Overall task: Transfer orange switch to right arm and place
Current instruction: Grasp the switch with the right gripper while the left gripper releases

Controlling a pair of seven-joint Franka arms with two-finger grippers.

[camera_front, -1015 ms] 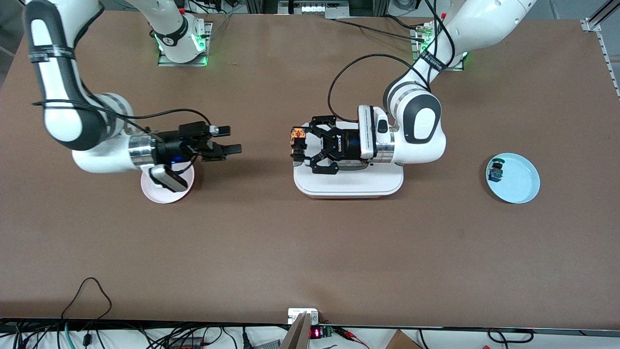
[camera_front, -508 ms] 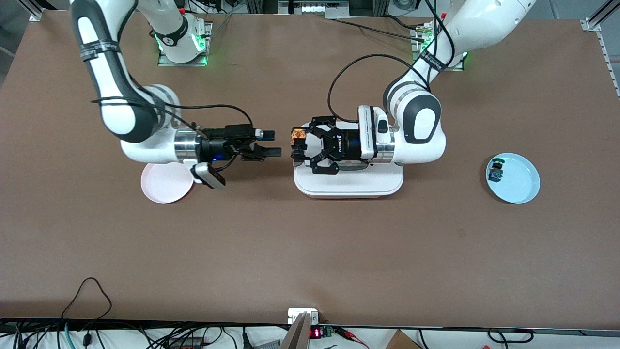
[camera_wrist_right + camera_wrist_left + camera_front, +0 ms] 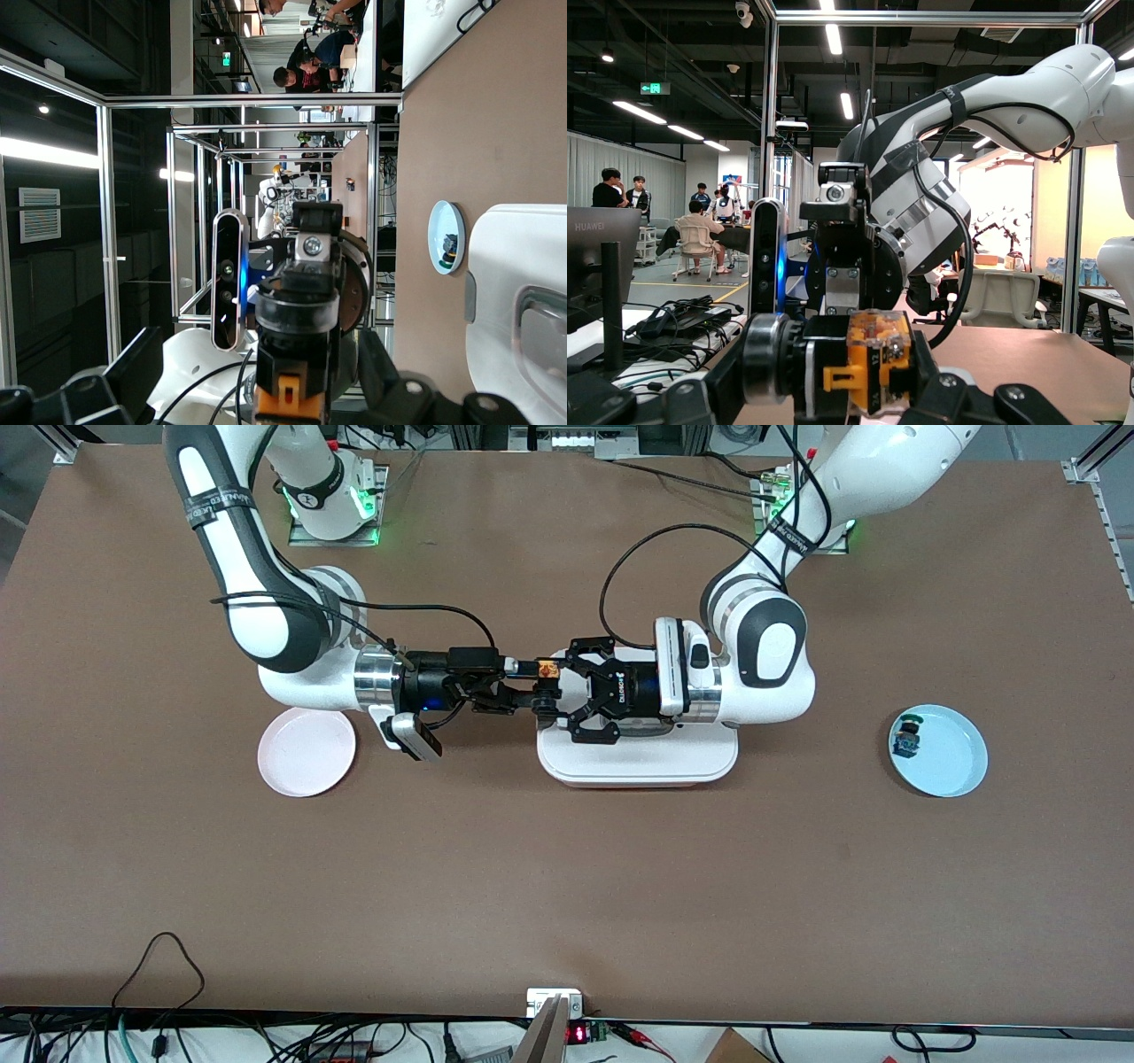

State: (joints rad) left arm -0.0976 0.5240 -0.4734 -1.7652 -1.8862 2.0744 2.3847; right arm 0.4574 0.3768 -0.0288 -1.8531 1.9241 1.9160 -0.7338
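Brown table carries a white rectangular tray at its middle. Over the tray's edge toward the right arm's end, the left gripper is clamped on the orange switch, held off the surface. Right gripper meets it there, fingers apart, flanking the switch. Pink plate and blue plate sit toward opposite table ends.

"HUAWEI" stood on bezel of dark grey monitor in left wrist view. Green exit sign hung from ceiling; its lettering was unreadable.
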